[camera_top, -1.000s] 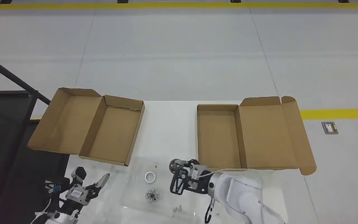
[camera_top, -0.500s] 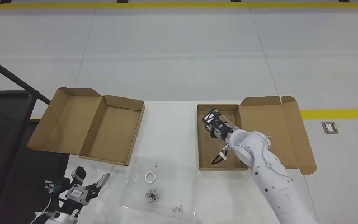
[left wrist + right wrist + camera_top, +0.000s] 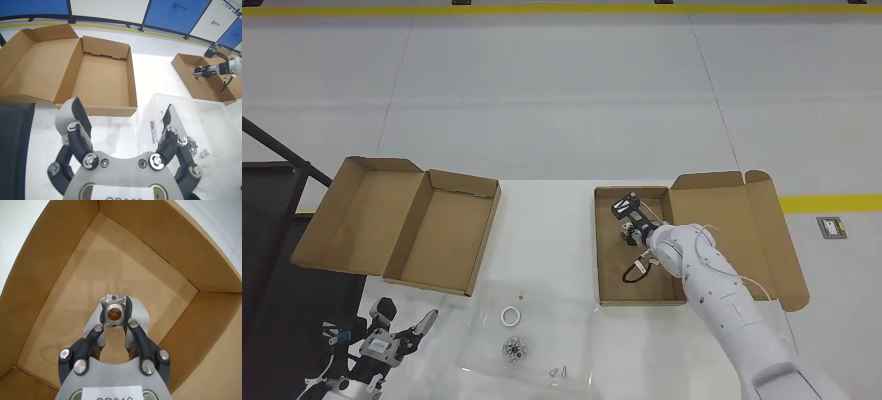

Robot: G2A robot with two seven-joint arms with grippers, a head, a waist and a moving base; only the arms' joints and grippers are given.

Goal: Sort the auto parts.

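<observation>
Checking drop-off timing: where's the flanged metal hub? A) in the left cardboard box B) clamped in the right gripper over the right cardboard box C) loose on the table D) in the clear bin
B: the right gripper is shut on the flanged metal hub, with the floor of the right cardboard box beneath it.

Inspected: right arm [image 3: 722,300] in smooth white casing, black wrist section, thin black cable [image 3: 634,272] looped alongside. Both the left end effector [image 3: 122,106] and right end effector [image 3: 115,306]: grey base plate, black linkages, silver pivot pins, silver fingers [image 3: 61,118] with black textured pads [image 3: 81,113], white label.
</observation>
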